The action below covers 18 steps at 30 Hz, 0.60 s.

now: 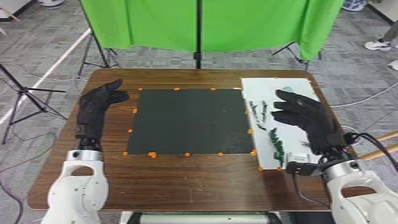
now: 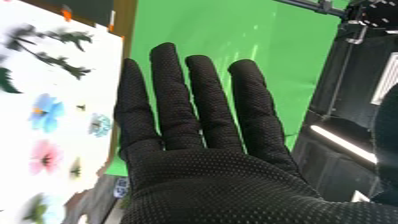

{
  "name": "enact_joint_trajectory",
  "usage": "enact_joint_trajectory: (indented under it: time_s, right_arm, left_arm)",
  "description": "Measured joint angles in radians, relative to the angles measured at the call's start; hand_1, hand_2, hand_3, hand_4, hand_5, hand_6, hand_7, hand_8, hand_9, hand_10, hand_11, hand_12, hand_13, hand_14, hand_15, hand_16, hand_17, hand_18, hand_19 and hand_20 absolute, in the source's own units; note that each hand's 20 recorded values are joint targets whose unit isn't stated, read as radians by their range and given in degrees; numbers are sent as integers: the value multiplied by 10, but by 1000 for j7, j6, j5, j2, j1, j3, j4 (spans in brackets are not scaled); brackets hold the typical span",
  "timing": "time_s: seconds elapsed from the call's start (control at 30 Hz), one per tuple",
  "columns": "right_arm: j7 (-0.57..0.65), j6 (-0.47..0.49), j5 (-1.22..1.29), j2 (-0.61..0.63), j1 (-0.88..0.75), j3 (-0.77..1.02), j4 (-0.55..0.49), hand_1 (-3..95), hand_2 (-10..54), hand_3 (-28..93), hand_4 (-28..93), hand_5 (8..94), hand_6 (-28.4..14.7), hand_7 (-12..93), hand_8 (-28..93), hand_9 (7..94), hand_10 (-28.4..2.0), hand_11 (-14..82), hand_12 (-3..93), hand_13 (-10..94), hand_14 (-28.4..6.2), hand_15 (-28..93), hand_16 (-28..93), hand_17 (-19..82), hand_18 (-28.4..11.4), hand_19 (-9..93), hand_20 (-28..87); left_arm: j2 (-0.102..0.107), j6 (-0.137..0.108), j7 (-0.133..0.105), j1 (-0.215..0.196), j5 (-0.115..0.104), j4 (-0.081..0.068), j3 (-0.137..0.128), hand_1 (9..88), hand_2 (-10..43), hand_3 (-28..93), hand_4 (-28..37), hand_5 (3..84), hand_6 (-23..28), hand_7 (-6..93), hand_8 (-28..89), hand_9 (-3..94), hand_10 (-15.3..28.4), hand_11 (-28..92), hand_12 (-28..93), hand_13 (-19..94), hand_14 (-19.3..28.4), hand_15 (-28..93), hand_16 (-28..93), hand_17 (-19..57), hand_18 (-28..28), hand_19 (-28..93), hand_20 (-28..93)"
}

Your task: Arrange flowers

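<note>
Some white sheet (image 1: 258, 86) hidden beneath spread right hand (image 1: 308, 120); left hand (image 1: 91, 111), relaxed, beside dark mat (image 1: 191, 122); green cloth (image 1: 151, 25) beyond.

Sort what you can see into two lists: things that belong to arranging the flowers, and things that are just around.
Part of the job:
- blue flower
- pink flower
- green sprigs
- white sheet under them
- dark square, probably the place to arrange them

Just around:
- green cloth
- tripod on the left

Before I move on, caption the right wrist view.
Open right hand before green curtain, beside leafy sprigs and blue and pink flowers on white sheet.
</note>
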State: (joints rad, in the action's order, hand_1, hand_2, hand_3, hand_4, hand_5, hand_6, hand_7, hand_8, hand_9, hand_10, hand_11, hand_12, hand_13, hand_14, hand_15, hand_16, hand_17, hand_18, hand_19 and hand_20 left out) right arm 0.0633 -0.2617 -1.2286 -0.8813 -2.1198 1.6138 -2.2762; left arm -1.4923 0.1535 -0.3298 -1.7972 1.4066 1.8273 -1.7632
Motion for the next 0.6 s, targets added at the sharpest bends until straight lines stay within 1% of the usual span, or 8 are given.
enact_joint_trajectory:
  time_s: [0.13, 0.23, 0.33, 0.37, 0.43, 0.47, 0.53, 0.6]
  right_arm:
    - [-27, 13, -4, 3, 90, -22, 62, 103, -47, 718, -187, 416, -32, 126, -83, 473, -157, 59, 170, 424, -159, 126, 259, 179, -187, 257, 340]
    - [-39, 9, -19, 2, 149, -28, 81, 116, -70, 722, -187, 425, -38, 131, -83, 496, -156, 65, 172, 441, -158, 130, 254, 194, -184, 265, 346]
    - [-37, -25, -56, 3, 186, -29, 75, 132, -94, 702, -194, 460, -60, 130, -83, 543, -158, 103, 188, 483, -163, 145, 239, 213, -191, 330, 383]
    - [-28, -58, -87, 5, 193, -31, 66, 138, -95, 679, -205, 472, -66, 128, -80, 559, -161, 123, 195, 506, -162, 152, 238, 226, -193, 363, 397]
    - [14, -132, -153, 12, 196, -41, 45, 144, -95, 621, -256, 513, -77, 121, -70, 592, -168, 155, 209, 570, -160, 168, 244, 273, -193, 423, 432]
    - [47, -170, -193, 16, 198, -48, 35, 150, -95, 583, -273, 533, -83, 116, -65, 610, -178, 164, 215, 605, -157, 176, 252, 294, -195, 450, 447]
    - [125, -217, -277, 22, 201, -58, 22, 197, -95, 467, -281, 584, -83, 123, -60, 671, -187, 179, 229, 659, -156, 214, 265, 330, -202, 516, 477]
    - [208, -213, -364, 27, 205, -61, 15, 192, -95, 490, -276, 636, -80, 131, -60, 715, -185, 200, 240, 701, -156, 257, 271, 358, -207, 591, 506]
  left_arm:
    - [-20, 3, -11, 1, 7, 0, 0, 305, 125, 577, -220, 542, 79, 99, -48, 554, 175, 255, 124, 445, 225, 368, -41, 85, 180, 339, 217]
    - [-28, 3, -17, 3, 11, -2, 0, 305, 125, 578, -220, 542, 78, 99, -49, 554, 176, 256, 124, 445, 224, 367, -41, 85, 180, 338, 217]
    - [-29, 3, -18, 4, 11, -2, 1, 305, 125, 578, -220, 542, 79, 98, -48, 554, 176, 256, 124, 445, 224, 367, -41, 85, 180, 338, 217]
    - [-29, 3, -18, 4, 11, -2, 1, 305, 124, 578, -220, 542, 79, 97, -49, 554, 176, 256, 124, 444, 224, 367, -41, 85, 180, 337, 218]
    - [-29, 3, -17, 3, 11, -1, 1, 305, 124, 578, -220, 542, 79, 97, -48, 553, 176, 255, 125, 444, 224, 367, -40, 85, 180, 337, 218]
    - [-29, 3, -16, 2, 11, 0, 1, 305, 124, 579, -220, 542, 79, 97, -48, 553, 176, 254, 124, 444, 224, 367, -40, 85, 180, 337, 218]
    - [-29, 3, -15, 2, 10, 1, 0, 305, 124, 579, -220, 542, 79, 97, -48, 553, 177, 254, 124, 445, 224, 367, -41, 85, 180, 337, 218]
    - [-29, 3, -14, 1, 10, 2, 0, 305, 124, 579, -220, 542, 80, 96, -48, 552, 176, 254, 124, 445, 224, 366, -41, 85, 180, 337, 219]
